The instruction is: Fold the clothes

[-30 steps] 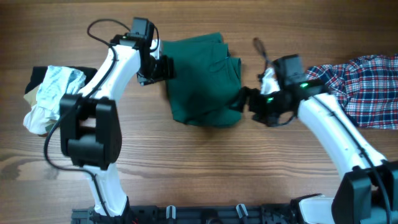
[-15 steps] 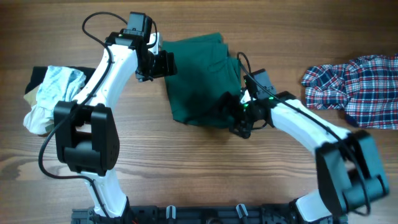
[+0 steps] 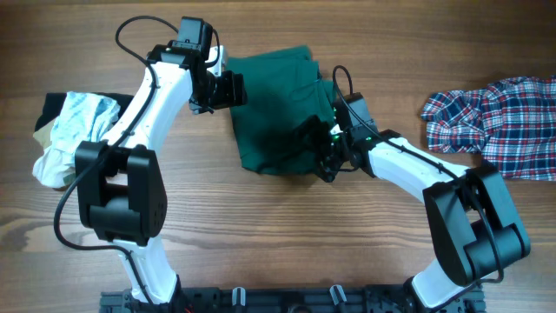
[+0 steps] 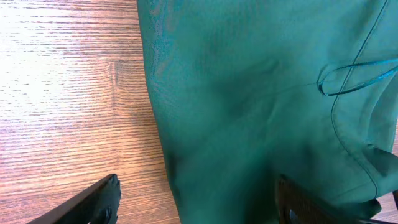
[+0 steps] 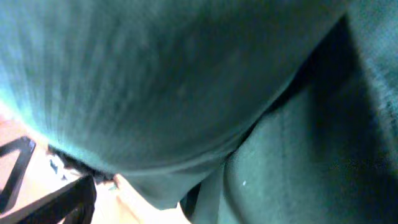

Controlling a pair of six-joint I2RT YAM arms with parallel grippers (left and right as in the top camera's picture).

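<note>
Left gripper (image 3: 234, 89) gapes wide, holding nothing, at the green garment's (image 3: 278, 113) left edge. Right gripper (image 3: 320, 155) is buried against its right edge, grip unclear.

The right gripper (image 3: 321, 155) now sits on the green cloth's (image 3: 274, 104) lower right edge, no longer beside it, and seems pressed into the fabric.
</note>
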